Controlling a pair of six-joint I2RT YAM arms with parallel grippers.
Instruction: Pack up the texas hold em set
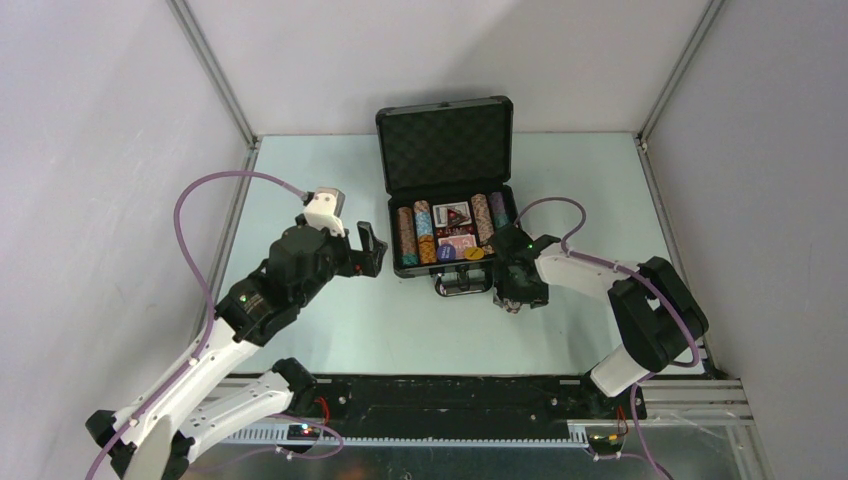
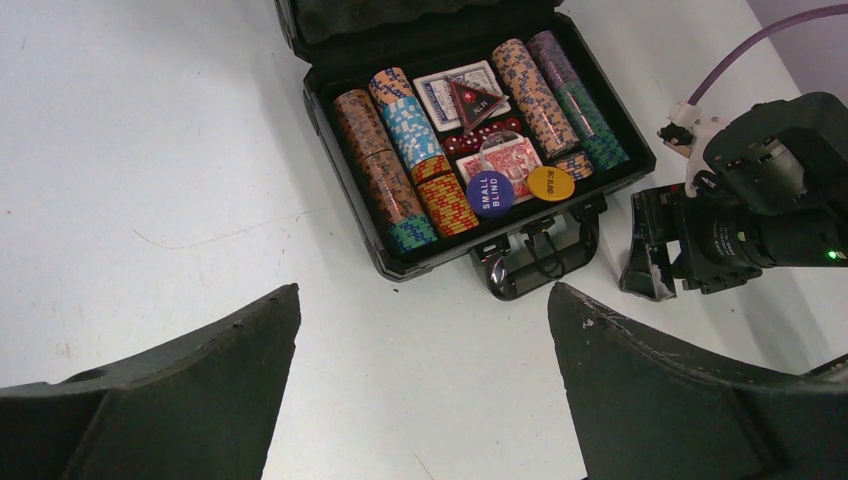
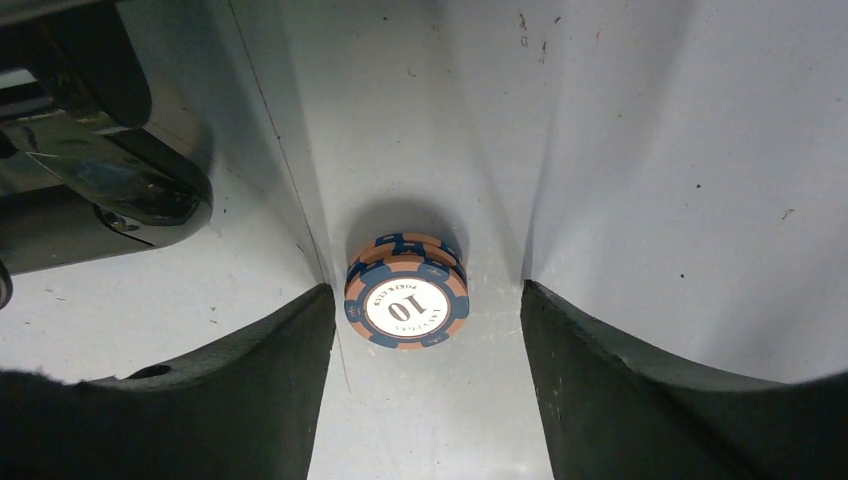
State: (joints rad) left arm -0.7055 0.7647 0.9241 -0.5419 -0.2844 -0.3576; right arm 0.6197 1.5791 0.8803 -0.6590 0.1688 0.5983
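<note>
Right jaws spread, flanking striped round chips [image 3: 406,300] — perhaps two stacked; left jaws spread.

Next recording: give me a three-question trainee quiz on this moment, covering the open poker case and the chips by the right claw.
1. True or false: the case has its lid shut.
2. Where do the loose chips lie? A) inside the case; B) on the table, between the open fingers of the right claw; C) on the case's handle.
3. What is written on the blue disc in the case?
Key: 1 false; 2 B; 3 SMALL BLIND.
</note>
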